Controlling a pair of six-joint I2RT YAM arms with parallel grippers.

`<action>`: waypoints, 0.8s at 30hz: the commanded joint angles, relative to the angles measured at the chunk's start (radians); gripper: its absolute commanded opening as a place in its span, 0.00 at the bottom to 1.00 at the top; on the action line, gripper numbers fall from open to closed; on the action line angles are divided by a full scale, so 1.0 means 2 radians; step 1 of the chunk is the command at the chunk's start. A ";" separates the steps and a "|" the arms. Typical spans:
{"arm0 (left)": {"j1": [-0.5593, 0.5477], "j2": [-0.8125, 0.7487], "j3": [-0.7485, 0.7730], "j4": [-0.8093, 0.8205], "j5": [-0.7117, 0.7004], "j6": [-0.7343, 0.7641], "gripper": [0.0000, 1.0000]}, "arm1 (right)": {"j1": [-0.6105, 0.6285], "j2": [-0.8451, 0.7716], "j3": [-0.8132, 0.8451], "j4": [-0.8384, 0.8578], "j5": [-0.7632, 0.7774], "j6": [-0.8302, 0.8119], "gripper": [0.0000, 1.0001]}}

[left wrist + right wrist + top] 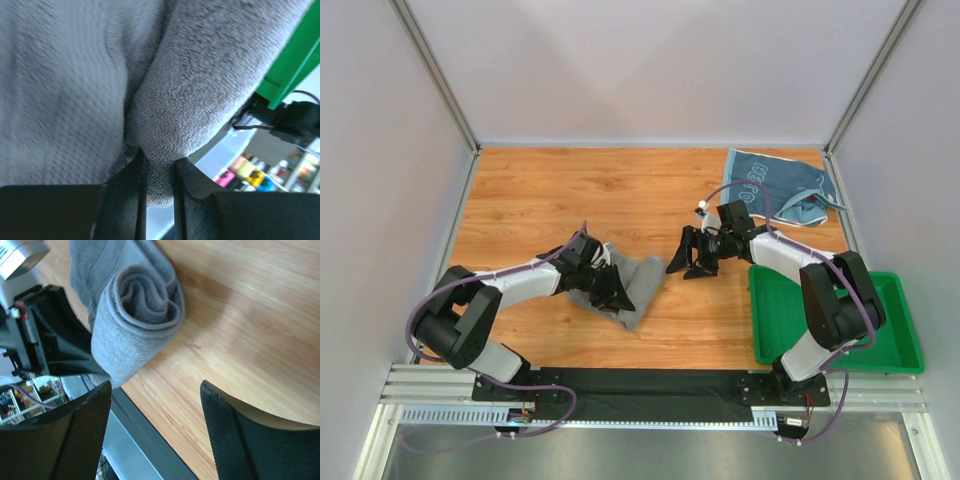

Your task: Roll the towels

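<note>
Left claw pinches the rolled grey towel; right claw gapes nearby.

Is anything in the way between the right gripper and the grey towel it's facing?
Nothing visible. Only bare table lies between the open right gripper and the rolled grey towel. The left gripper pinches the towel from the opposite side.

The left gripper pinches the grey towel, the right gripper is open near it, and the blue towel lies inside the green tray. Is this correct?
Not quite. The blue towel is not inside the green tray; it lies on the table at the far right, behind the tray. The top external view shows this. The rest is correct.
</note>
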 commanded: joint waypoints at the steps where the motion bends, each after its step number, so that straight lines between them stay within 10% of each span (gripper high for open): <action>1: 0.015 0.027 -0.014 0.031 0.057 -0.037 0.08 | 0.021 -0.001 -0.007 0.082 -0.035 0.014 0.73; 24: 0.051 0.083 -0.042 0.094 0.102 -0.060 0.11 | 0.082 0.124 0.002 0.232 -0.029 0.068 0.75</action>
